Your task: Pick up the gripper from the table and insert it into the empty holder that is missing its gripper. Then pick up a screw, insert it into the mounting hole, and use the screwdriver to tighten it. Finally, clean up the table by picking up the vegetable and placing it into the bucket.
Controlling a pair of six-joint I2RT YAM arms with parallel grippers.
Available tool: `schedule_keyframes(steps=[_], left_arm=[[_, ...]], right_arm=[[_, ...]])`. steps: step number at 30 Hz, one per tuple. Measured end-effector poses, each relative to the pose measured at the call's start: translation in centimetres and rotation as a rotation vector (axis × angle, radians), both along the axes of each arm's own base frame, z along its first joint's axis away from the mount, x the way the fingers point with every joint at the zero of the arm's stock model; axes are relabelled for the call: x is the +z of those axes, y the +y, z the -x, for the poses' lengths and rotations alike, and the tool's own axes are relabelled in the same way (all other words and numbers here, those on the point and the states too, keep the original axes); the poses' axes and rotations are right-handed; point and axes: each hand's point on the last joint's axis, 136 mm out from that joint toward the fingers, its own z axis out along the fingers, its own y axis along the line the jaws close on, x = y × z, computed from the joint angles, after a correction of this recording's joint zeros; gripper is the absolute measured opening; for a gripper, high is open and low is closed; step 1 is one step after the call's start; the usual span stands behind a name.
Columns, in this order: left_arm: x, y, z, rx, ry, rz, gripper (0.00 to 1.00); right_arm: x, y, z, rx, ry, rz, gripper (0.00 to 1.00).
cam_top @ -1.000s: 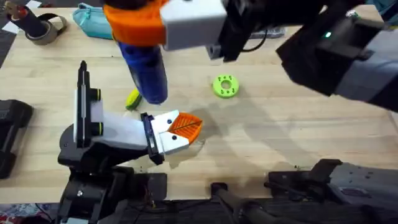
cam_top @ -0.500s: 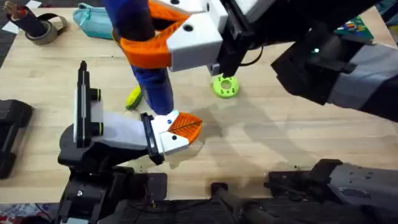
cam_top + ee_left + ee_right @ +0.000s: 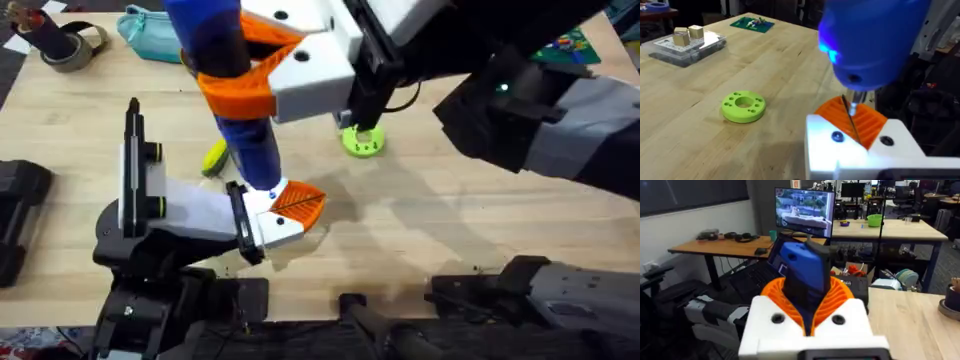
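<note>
Blue screwdriver (image 3: 240, 110) held upright in the right gripper (image 3: 262, 62), orange ribbed pads clamped around its body; right wrist view confirms the blue handle seated between the pads. Tip points down, presumably so it can address a screw head squarely.

Landmark: lime-green disc (image 3: 362, 139) on the wooden tabletop (image 3: 450, 230).

- Screwdriver tip (image 3: 854, 111) is not over the disc. It comes down well to the left of it, directly at the left gripper (image 3: 290, 205). In the left wrist view the narrow bit sits just above, or touching, the orange pad (image 3: 867, 122); cannot tell which.
- Left gripper lies low on the tabletop, left of and nearer the arm bases than the disc. Whether its jaws are parted or closed: cannot tell, and nothing is visibly held.
- Mounting hole (image 3: 729, 105): in the left gripper's white finger mount. No screw visible in any of the disc's holes from the left wrist view.
- Toy corn cob (image 3: 214, 158) lies left of the disc, just beyond the screwdriver shaft, not yet binned.
- Teal pouch (image 3: 152, 35) and tape roll (image 3: 62, 45) sit far left of the disc, at the back edge.

Judgement: the bit is lined up with the left gripper rather than the disc, possibly a tool-to-screw alignment step; tightening looks not yet begun.
</note>
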Motion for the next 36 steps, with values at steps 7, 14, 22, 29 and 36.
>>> schedule_keyframes(steps=[7,14,22,29,36], left_arm=[[0.0,0.0,0.0,0.000,0.000,0.000,0.015],[0.0,0.0,0.0,0.000,0.000,0.000,0.015],[0.0,0.0,0.0,0.000,0.000,0.000,0.015],[0.0,0.0,0.0,0.000,0.000,0.000,0.015],[0.0,0.0,0.0,0.000,0.000,0.000,0.015]], right_arm=[[-0.7,0.0,-0.2,-0.012,0.015,0.008,0.043],[-1.2,0.1,-0.4,-0.028,0.025,0.012,0.044],[-1.1,0.2,-0.5,-0.036,0.019,0.006,0.044],[-1.4,0.2,-0.4,-0.036,0.013,0.004,0.042],[-1.6,0.2,-0.4,-0.037,0.013,0.006,0.042]])
